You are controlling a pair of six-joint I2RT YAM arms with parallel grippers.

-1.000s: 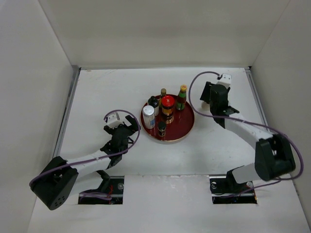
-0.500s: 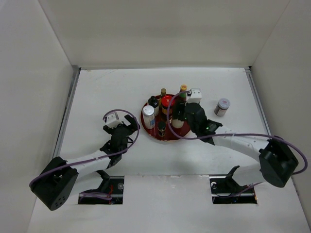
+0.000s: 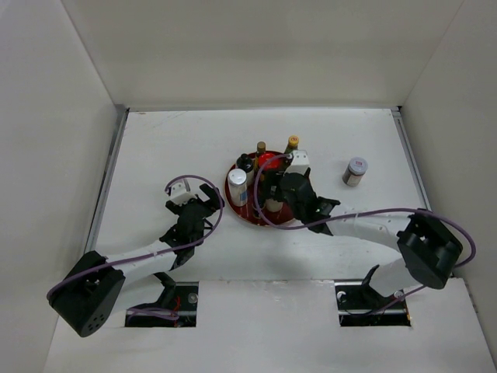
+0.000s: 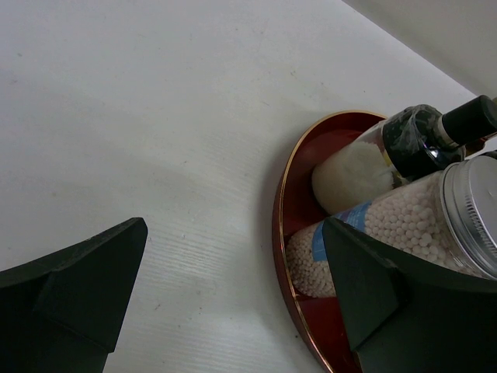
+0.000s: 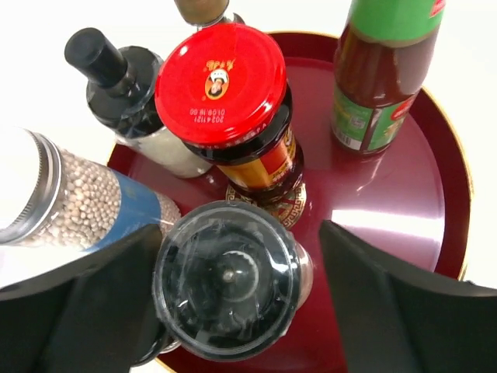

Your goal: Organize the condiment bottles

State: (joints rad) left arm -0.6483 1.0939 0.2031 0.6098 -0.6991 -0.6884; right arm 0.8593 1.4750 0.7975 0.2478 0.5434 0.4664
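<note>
Several condiment bottles stand on the round red tray [image 5: 392,221]. In the right wrist view they are a red-capped jar [image 5: 221,81], a green-labelled sauce bottle [image 5: 384,70], a black-capped bottle [image 5: 116,78], a silver-capped peppercorn jar [image 5: 62,194] and a black-topped grinder [image 5: 229,287]. My right gripper [image 5: 241,307] is open and straddles the grinder from above. It hovers over the tray [image 3: 299,203] in the top view [image 3: 270,193]. A grey-capped jar [image 3: 356,170] stands alone on the table at the right. My left gripper [image 3: 198,207] is open and empty just left of the tray.
In the left wrist view, the tray rim [image 4: 281,233] and the peppercorn jar [image 4: 404,225] lie beyond the open left gripper [image 4: 233,295]. White walls enclose the table on three sides. The right arm's cable loops over the tray.
My right gripper left the grey-capped jar on the table at the back right. It swung left over the tray, now above the grinder. The left arm has not moved.
</note>
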